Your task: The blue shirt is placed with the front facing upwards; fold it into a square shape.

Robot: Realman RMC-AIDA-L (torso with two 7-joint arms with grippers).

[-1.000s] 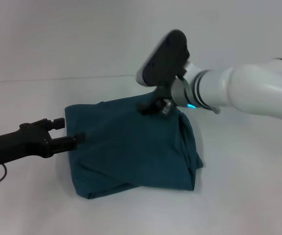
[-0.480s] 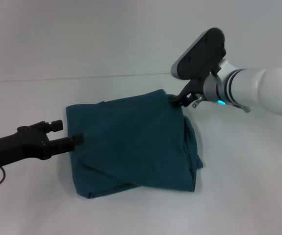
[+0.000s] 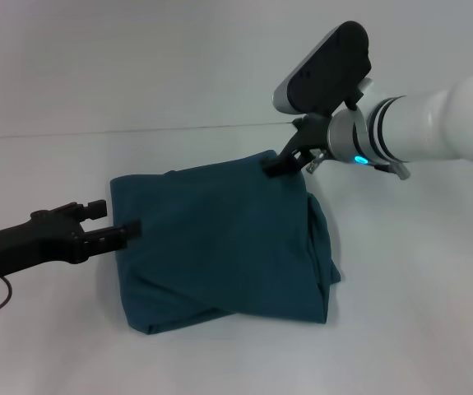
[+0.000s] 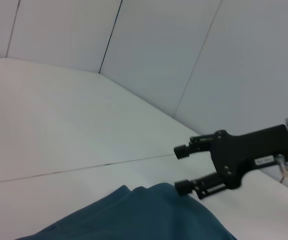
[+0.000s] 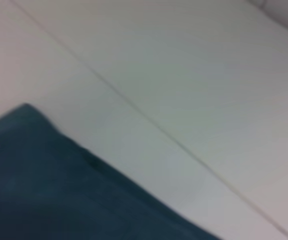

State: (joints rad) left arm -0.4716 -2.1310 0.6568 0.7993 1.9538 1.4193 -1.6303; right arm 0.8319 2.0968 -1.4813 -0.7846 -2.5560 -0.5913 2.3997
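Blue shirt lies on the white table in front of the robot, already gathered into a rough, slightly skewed square with its printed front hidden inside the folds. One loose flap bulges along the side nearest the robot's right, and the near edge sags into an uneven fold.

Left gripper reaches in low from the robot's left, its two black fingers parted, the lower one just at the shirt's left edge and holding no cloth. Right gripper hovers at the far right corner of the shirt; the left wrist view shows its fingers spread apart with nothing between them, the lower fingertip right beside the cloth's raised edge.

The folding looks nearly complete, with only tidying left. To finish well, the right arm would probably do best to lift straight clear of the corner so it does not drag the top layer. The bulging flap on the right side may then need a gentle tuck toward the centre, while the left gripper steadies the opposite edge so the bundle does not slide.
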